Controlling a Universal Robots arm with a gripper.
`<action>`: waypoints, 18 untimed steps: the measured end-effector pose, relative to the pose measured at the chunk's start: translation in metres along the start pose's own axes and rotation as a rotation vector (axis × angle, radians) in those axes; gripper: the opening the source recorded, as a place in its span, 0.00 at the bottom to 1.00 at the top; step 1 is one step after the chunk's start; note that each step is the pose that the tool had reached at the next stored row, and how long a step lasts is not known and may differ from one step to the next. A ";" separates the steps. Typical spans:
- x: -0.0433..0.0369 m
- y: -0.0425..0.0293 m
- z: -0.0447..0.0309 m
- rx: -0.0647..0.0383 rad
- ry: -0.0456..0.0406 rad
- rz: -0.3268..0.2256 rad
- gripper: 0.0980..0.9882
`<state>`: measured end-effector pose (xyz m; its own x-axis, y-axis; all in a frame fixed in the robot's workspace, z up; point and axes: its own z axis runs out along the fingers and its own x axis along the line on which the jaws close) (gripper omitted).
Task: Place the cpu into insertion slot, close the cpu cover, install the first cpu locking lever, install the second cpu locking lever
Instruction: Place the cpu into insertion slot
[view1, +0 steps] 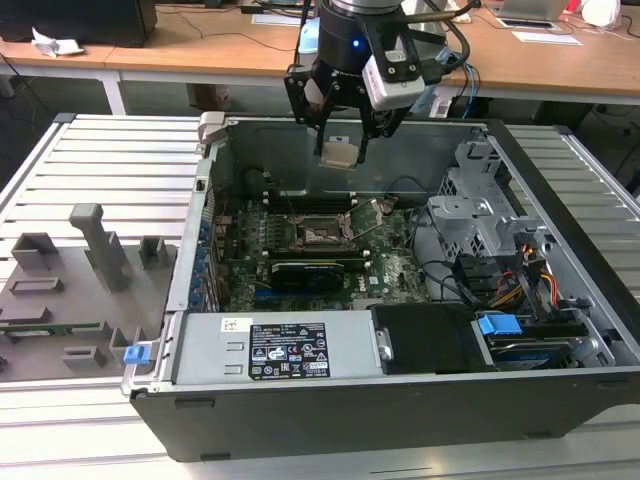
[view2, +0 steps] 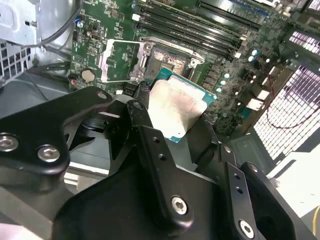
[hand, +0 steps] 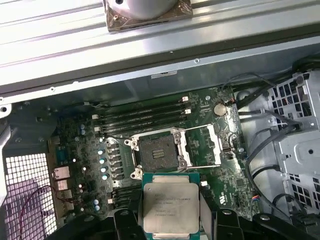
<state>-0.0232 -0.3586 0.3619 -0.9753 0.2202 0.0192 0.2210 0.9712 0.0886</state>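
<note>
No readable text (label (view1: 288, 351) too small)

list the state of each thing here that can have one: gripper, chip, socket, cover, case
gripper: shut on the chip, held up over the open case
chip: gripped at its edges, metal top showing, not yet in the socket
socket: empty, pin field uncovered
cover: flipped open, lying beside the socket
case: side open, board exposed

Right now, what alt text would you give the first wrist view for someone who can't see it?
The gripper holds the cpu, metal top facing the camera, over the green motherboard of an open computer case. Beyond it the insertion slot sits empty, with the cpu cover swung open beside it.
</note>
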 end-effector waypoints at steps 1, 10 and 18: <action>0.0000 0.0000 0.0001 -0.001 -0.0025 0.028 0.50; 0.0000 0.0000 0.0004 -0.002 -0.0083 0.094 0.50; 0.0001 -0.0002 0.0018 -0.003 -0.0141 0.159 0.50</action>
<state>-0.0233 -0.3586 0.3602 -0.9277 0.3728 0.0193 0.3729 0.9236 0.0885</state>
